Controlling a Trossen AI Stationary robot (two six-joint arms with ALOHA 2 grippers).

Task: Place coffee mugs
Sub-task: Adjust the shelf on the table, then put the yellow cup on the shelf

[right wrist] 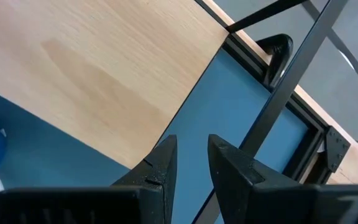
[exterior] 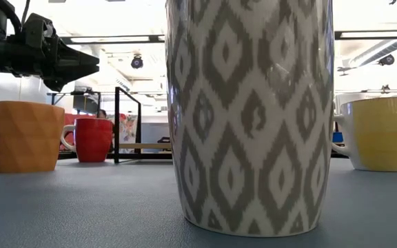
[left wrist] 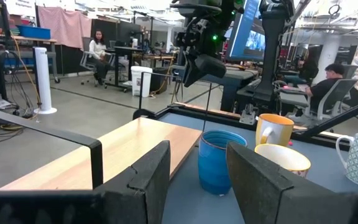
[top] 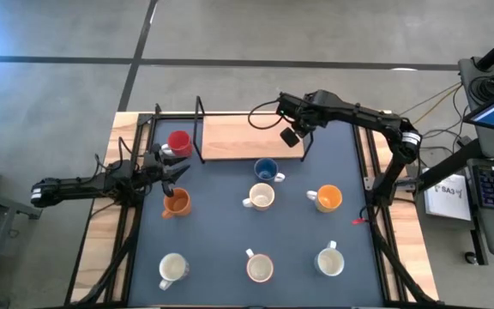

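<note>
Right claw (top: 291,137) hovers empty over the wooden board (top: 247,137) — blue mug (top: 266,170) nearby.

Overhead, table-level, two wrist views

Floor (top: 230,34): grey, polished, crossed by dark seams; ceiling strip lights (exterior: 109,39) lit. Beyond the table, desks with a monitor (left wrist: 253,37), a white bin (left wrist: 142,79), a white tower fan (left wrist: 42,81); 2 seated people (left wrist: 97,50).

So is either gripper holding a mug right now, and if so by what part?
No, nothing is held. The left gripper is open and empty near the orange mug; the right gripper hangs empty over the wooden board.
</note>
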